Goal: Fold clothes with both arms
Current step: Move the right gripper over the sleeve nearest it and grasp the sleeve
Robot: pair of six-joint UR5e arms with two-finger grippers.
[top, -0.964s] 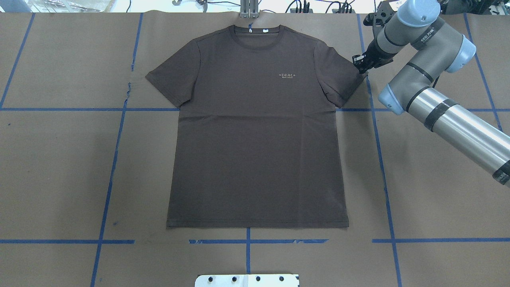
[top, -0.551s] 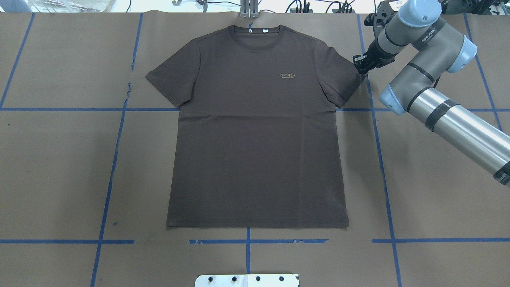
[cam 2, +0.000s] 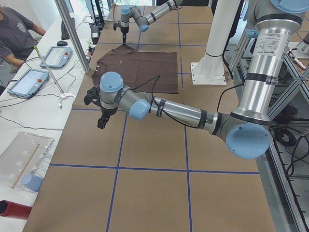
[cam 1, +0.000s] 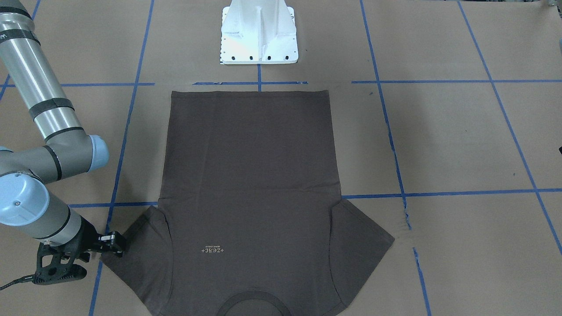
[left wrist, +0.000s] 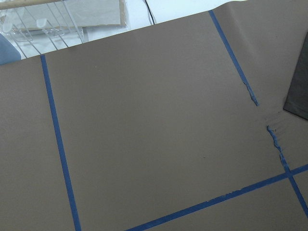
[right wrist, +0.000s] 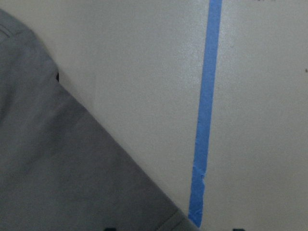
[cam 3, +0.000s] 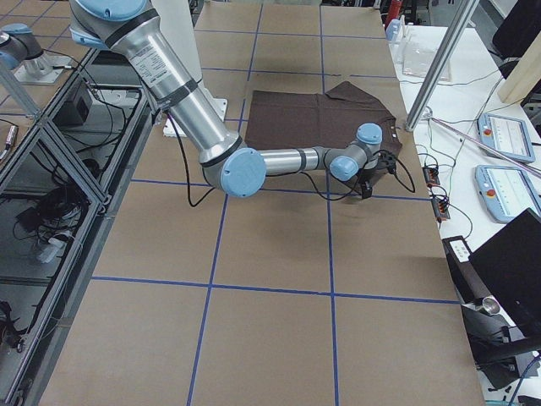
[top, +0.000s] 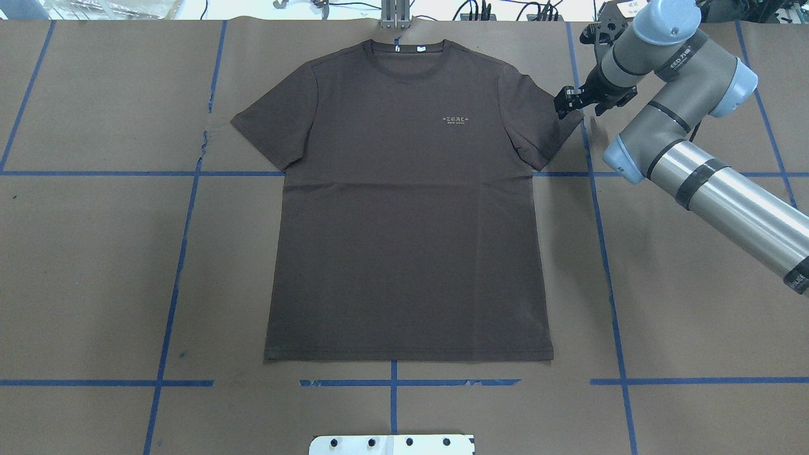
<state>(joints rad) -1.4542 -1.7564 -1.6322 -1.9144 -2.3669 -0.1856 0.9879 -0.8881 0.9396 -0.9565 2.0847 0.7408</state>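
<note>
The dark brown-grey T-shirt [top: 404, 208] lies flat and spread out on the brown paper, collar at the far edge, logo up; it also shows in the front view [cam 1: 250, 175]. My right gripper [top: 562, 102] is low at the outer edge of the shirt's right-hand sleeve, seen in the front view [cam 1: 117, 244] too. Its jaws look open, and the right wrist view shows the sleeve edge [right wrist: 57, 168] under it. My left gripper [cam 2: 102, 123] shows only in the left side view, hanging off the shirt over bare paper; I cannot tell whether it is open or shut.
The white pedestal base [cam 1: 259, 35] stands at the near edge, by the shirt's hem. Blue tape lines [top: 603, 253] cross the paper. An operators' bench with tablets [cam 2: 26, 82] runs along the far side of the table.
My right gripper has opened, staying at the outer edge of the sleeve. The shirt has not moved.
</note>
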